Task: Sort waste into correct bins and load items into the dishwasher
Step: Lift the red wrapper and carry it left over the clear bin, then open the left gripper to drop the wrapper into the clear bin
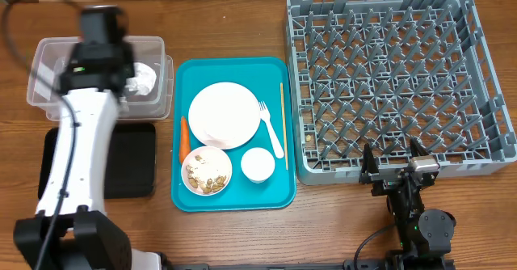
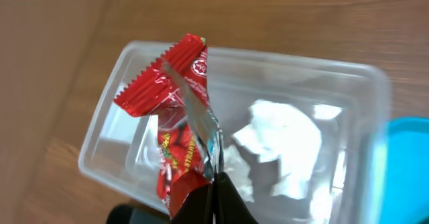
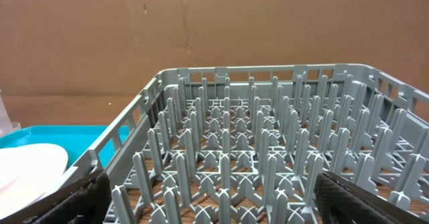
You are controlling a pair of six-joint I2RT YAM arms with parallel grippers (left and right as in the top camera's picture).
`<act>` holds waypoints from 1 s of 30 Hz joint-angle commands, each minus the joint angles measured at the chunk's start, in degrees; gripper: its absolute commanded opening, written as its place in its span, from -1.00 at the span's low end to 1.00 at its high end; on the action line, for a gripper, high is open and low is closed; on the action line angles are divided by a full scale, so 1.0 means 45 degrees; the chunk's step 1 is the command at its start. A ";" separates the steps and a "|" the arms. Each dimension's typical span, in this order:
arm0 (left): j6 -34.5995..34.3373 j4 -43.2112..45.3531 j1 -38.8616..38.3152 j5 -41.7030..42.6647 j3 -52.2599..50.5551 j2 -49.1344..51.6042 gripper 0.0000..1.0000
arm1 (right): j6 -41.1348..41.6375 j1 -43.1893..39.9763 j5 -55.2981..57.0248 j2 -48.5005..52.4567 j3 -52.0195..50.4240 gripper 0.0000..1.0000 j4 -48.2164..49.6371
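The red snack wrapper is pinched between the clenched fingers of the left gripper, rising from the jaws above the clear tub; whether it touches the tub's floor cannot be told. A crumpled white napkin lies inside the tub, just beside the wrapper; the black tray sits next to the tub, nearer the robot. To the right, the teal tray holds a plate, a bowl of nut and rice scraps, a cup, a fork, a wooden stick and a carrot. Further right stands the grey dish rack; the right gripper waits at its near wall, jaws spread wide, grasping nothing.
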 commanded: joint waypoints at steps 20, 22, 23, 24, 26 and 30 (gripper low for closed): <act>0.0369 0.0155 0.2924 0.2409 0.0034 0.2749 -0.92 | -0.0015 -0.0005 0.0019 -0.0146 -0.0136 1.00 0.0058; 0.0233 0.0306 0.2924 0.2409 0.0034 0.2749 -0.92 | -0.0015 -0.0005 0.0024 -0.0146 -0.0136 1.00 0.0063; 0.0136 0.0389 0.2924 0.2414 0.0034 0.2754 -0.92 | -0.0015 -0.0005 0.0024 -0.0146 -0.0136 1.00 0.0063; 0.0034 0.0471 0.2924 0.2429 0.0034 0.2769 -0.92 | -0.0015 -0.0005 0.0024 -0.0146 -0.0136 1.00 0.0063; -0.0019 0.0641 0.2924 0.2633 0.0034 0.2812 -0.92 | -0.0015 -0.0005 0.0024 -0.0146 -0.0136 1.00 0.0063; -0.0010 0.1025 0.2924 0.3167 0.0034 0.3070 -0.92 | -0.0015 -0.0005 0.0024 -0.0146 -0.0136 1.00 0.0058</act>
